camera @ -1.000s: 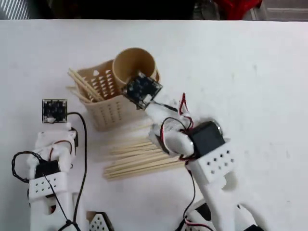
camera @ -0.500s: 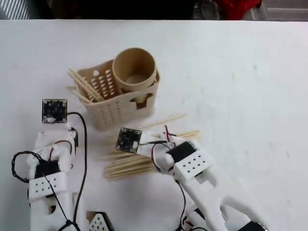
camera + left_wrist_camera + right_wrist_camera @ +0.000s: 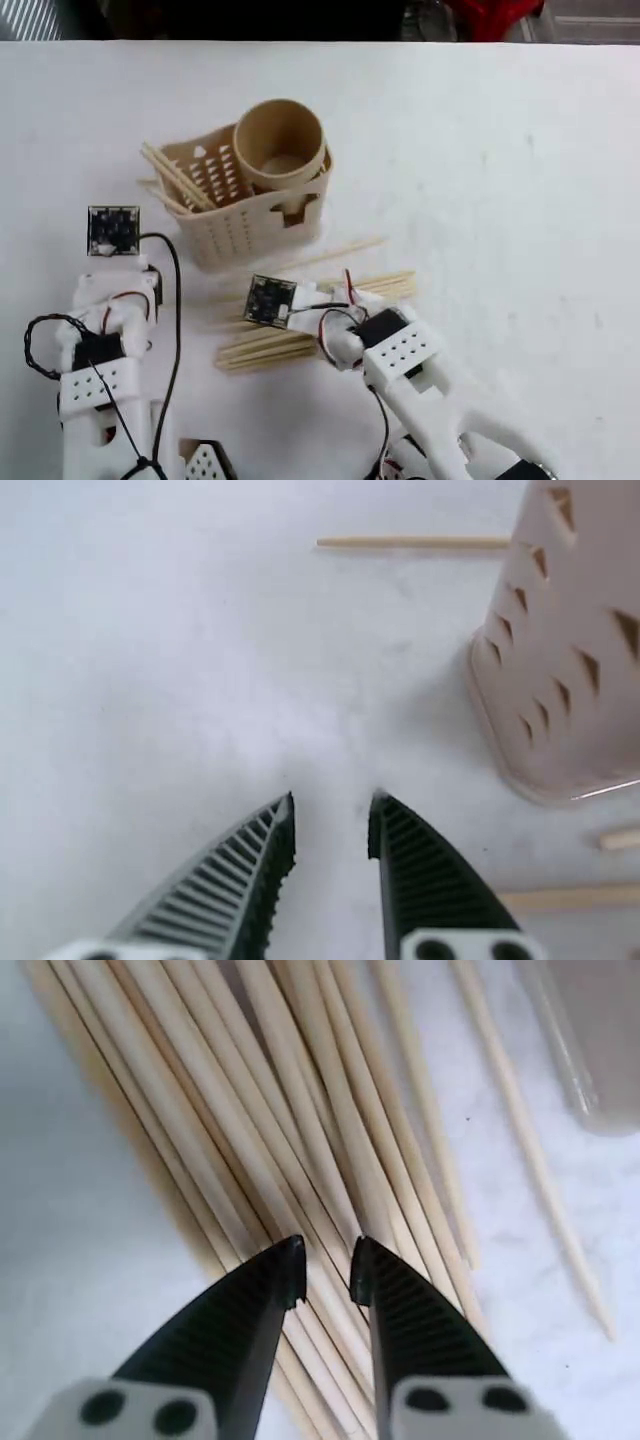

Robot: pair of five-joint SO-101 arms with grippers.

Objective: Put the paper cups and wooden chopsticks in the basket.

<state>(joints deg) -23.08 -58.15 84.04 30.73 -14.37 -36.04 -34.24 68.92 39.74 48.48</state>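
A tan paper cup (image 3: 279,145) stands inside the cream slotted basket (image 3: 238,232), with a few wooden chopsticks (image 3: 172,177) leaning out of the basket's left side. Several loose chopsticks (image 3: 305,322) lie in a pile on the table in front of the basket. My right gripper (image 3: 325,1260) hangs just over that pile (image 3: 300,1140), its jaws a narrow gap apart with chopsticks showing between the tips. My left gripper (image 3: 332,815) sits low over bare table to the left of the basket (image 3: 570,650), slightly open and holding nothing.
One chopstick (image 3: 335,252) lies apart, between the pile and the basket. Another single stick (image 3: 410,543) lies on the table beyond the left gripper. The white table stretches wide to the right and behind the basket.
My right arm pulled back from the cup in the basket and came down over the loose chopstick pile. The cup stayed in the basket. The left arm has not moved.
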